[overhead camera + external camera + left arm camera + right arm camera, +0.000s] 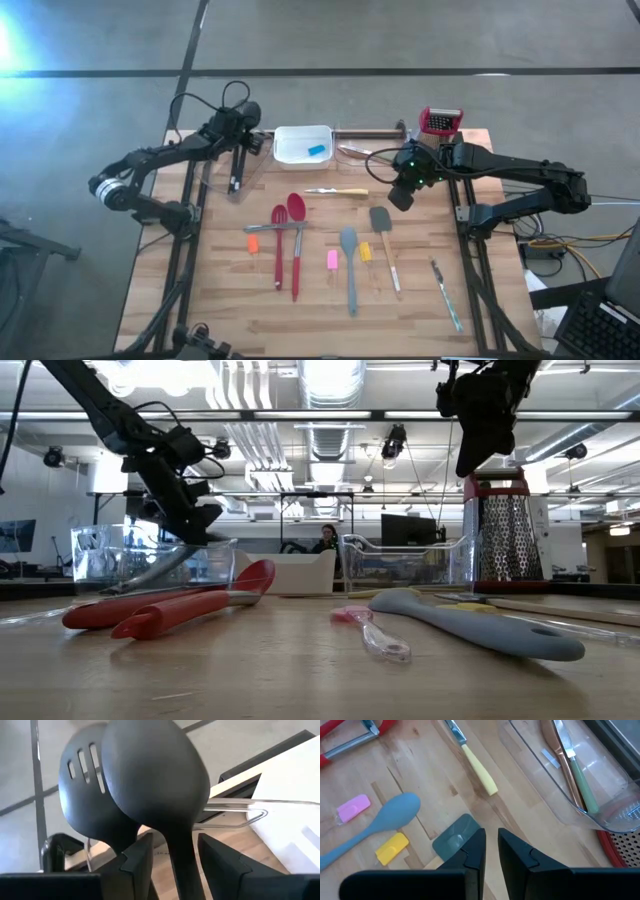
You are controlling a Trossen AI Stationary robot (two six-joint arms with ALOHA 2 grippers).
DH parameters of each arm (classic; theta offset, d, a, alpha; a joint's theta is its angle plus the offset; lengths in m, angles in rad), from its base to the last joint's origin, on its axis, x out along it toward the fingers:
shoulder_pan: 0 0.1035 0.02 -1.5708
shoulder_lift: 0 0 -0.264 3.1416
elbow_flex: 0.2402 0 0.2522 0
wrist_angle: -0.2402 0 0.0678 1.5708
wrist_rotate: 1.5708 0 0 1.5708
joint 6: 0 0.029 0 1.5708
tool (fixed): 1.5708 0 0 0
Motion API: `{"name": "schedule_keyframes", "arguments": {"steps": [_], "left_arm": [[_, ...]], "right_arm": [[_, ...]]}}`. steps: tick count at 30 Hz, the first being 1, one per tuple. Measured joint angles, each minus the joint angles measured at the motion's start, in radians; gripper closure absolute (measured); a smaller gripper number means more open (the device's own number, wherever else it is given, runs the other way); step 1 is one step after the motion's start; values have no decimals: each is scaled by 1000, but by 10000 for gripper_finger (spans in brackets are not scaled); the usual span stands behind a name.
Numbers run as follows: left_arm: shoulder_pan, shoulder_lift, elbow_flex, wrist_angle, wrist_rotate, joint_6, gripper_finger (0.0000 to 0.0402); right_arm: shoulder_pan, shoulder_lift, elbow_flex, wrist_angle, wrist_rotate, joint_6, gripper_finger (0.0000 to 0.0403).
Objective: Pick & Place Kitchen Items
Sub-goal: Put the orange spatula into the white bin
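Here, both arms hang above the table's far half, utensils spread across the near half.

Largest first: the wooden table (220, 300); at twelve o'clock the white tray (295, 150) holding a blue block (316, 150); at ten o'clock the left gripper (172, 862), fingers parted around a black spoon's (152, 775) neck without pinching it, a black slotted spatula (82, 795) just behind; at two o'clock the right gripper (491, 851), nearly closed and empty, above a grey spatula (455, 839); centre, two red spoons (287, 240); pink block (332, 259); yellow block (365, 252).
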Motion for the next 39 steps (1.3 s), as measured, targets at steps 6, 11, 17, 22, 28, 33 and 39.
{"name": "schedule_keyframes", "arguments": {"steps": [6, 11, 17, 22, 28, 33, 39], "left_arm": [[0, -53, 28, -10, 0, 30, 241], [0, -113, 73, -69, 0, 30, 242], [-1, -199, 105, -175, 4, 30, 241], [-2, -274, 118, -277, 38, 26, 241], [-10, -362, 135, -400, 207, -19, 241], [-57, -436, 139, -442, 419, -64, 247], [-237, -527, 138, -590, 444, -144, 265]], "right_arm": [[0, 0, 0, 0, 0, 0, 360], [0, 0, 0, 0, 0, 0, 360], [0, 0, 0, 3, 0, 0, 360], [0, 0, 0, 4, 0, 0, 360], [0, 0, 0, 5, 0, 0, 360], [0, 0, 0, 5, 0, 0, 360], [0, 0, 0, 5, -1, 0, 360]]}}
